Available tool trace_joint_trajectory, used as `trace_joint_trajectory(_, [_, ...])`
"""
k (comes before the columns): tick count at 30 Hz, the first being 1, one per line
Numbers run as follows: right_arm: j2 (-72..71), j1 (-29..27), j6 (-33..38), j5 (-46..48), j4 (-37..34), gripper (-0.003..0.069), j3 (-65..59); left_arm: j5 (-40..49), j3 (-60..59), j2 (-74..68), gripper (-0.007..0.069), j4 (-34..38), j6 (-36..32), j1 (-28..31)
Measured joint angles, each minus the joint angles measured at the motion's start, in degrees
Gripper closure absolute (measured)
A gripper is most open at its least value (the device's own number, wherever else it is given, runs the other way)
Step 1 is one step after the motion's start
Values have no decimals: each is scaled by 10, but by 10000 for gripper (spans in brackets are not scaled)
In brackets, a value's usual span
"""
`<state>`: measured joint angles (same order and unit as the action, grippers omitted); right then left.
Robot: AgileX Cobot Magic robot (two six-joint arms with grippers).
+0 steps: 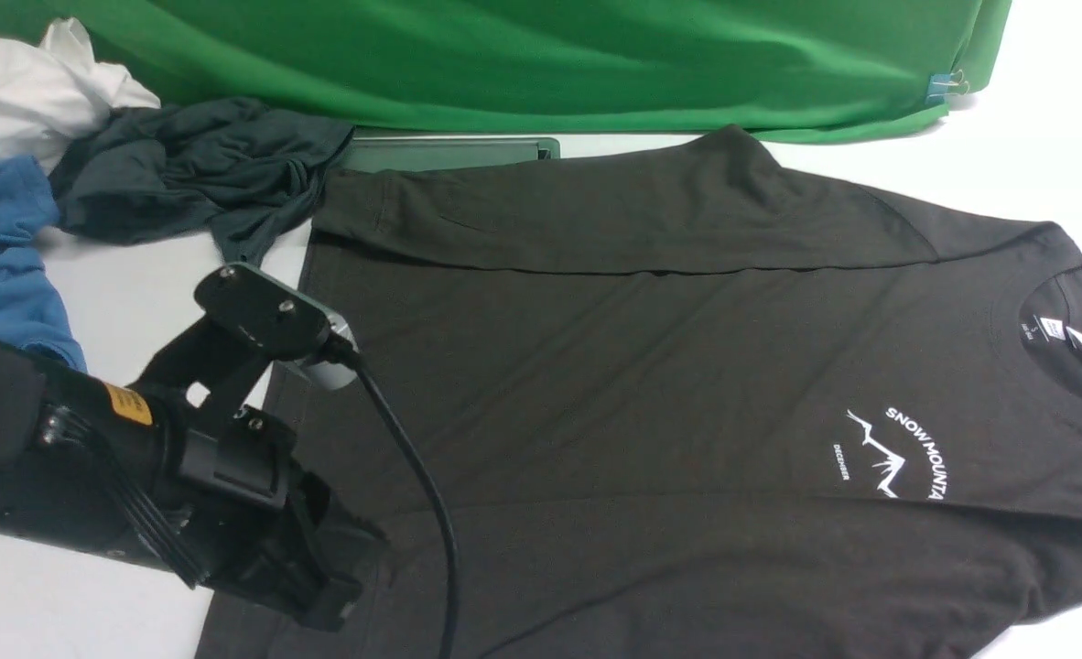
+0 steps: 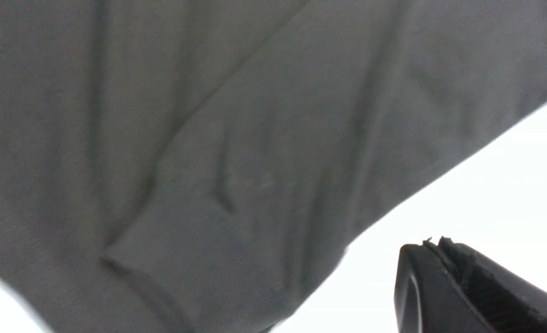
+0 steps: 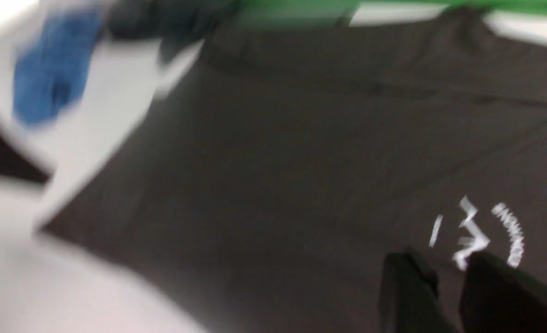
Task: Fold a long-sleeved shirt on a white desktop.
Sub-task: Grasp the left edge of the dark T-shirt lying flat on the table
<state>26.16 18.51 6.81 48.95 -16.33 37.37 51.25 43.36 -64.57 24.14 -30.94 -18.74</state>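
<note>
While the left gripper (image 1: 335, 595) is well above the worktop at the near corner of the hem, its jaws are pressed together and hold nothing; the wrist view shows the tips over bare worktop (image 1: 166, 275), just beside a ribbed cuff (image 2: 185, 286). The right gripper (image 3: 444, 263) is out of the front view. Its own blurred camera shows it facing the chest print (image 1: 898, 453), jaws parted, nothing between them.

Now the long-sleeved shirt (image 1: 614, 366): it lies flat across the middle of the worktop, collar to the right, hem to the left, neck label (image 1: 1049, 328) showing. The near sleeve (image 1: 733, 567) looks laid in along the body, and over at the far side the other sleeve (image 1: 596, 220) is folded in too, lying straight. So the sleeves seem done; the body folds are left, probably hem toward collar.

Beyond that, a dark grey-teal garment (image 1: 193, 165), a blue garment (image 1: 1, 247) and a white cloth (image 1: 19, 91) are heaped at the far left, under the green backdrop (image 1: 550, 55).
</note>
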Motion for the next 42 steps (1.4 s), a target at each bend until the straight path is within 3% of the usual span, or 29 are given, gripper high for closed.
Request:
trace_joint_trajectory(6, [74, 39, 99, 115, 3, 453, 117, 5, 2, -22, 592, -96, 42, 0])
trace_joint_trajectory(9, [82, 43, 121, 130, 3, 440, 152, -1, 2, -40, 559, -114, 44, 0])
trace_joint_trajectory(13, [83, 44, 162, 136, 4, 424, 193, -36, 2, -93, 425, -127, 45, 0])
trace_joint_trajectory(18, [83, 44, 165, 150, 4, 421, 197, -86, 2, -159, 267, -165, 45, 0])
trace_joint_trajectory(21, [83, 44, 165, 152, 4, 421, 197, -113, 2, -193, 232, -186, 45, 0])
trace_joint_trajectory(31, [83, 44, 167, 156, 1, 421, 197, -138, 3, -273, 273, -241, 45, 0])
trace_joint_trajectory(42, [83, 44, 162, 161, -1, 421, 197, -142, 3, -277, 354, -174, 34, 34])
